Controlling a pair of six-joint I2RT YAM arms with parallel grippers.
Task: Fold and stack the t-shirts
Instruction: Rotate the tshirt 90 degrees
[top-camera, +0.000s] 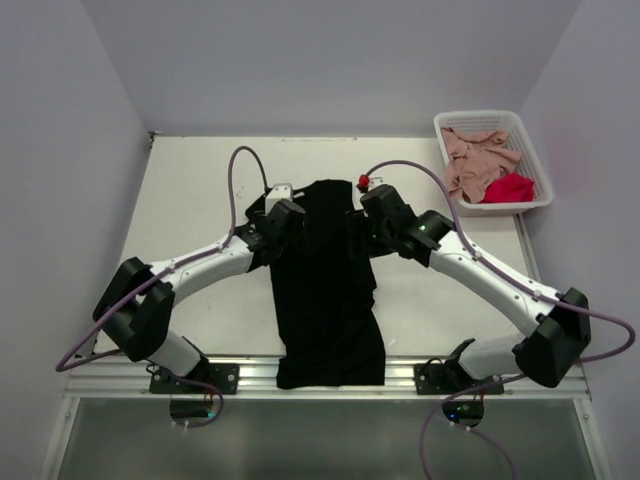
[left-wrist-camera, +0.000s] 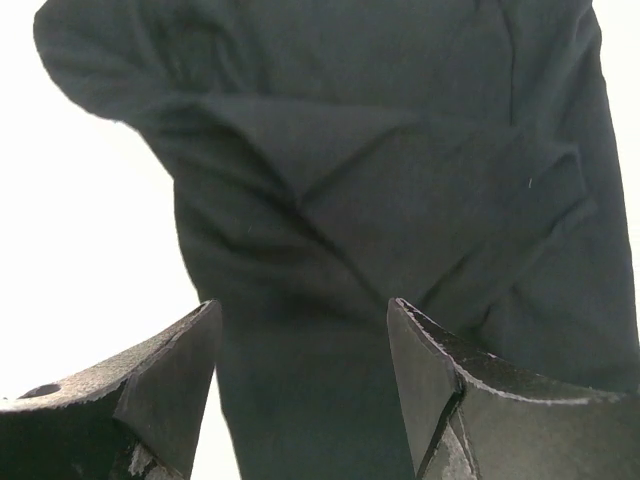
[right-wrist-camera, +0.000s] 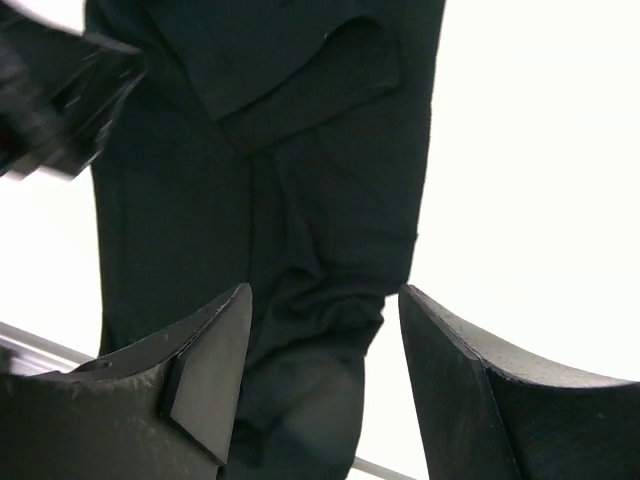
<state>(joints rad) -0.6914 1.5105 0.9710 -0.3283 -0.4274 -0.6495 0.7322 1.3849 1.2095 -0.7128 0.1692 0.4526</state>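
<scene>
A large black t-shirt (top-camera: 325, 290) lies lengthwise down the middle of the table, its sleeves folded inward and its hem reaching over the near edge. My left gripper (top-camera: 286, 222) hovers at the shirt's upper left edge, my right gripper (top-camera: 370, 216) at its upper right edge. In the left wrist view the left gripper (left-wrist-camera: 300, 305) stands open above the folded black cloth (left-wrist-camera: 400, 180) with nothing between its fingers. The right gripper (right-wrist-camera: 325, 290) is open too, over the shirt's right border (right-wrist-camera: 250, 200). A dusty pink t-shirt (top-camera: 475, 160) and a bright red t-shirt (top-camera: 508, 188) lie crumpled in the basket.
The white lattice basket (top-camera: 530, 150) stands at the back right corner of the table. White walls close in the left, back and right sides. A metal rail (top-camera: 250, 372) runs along the near edge by the arm bases.
</scene>
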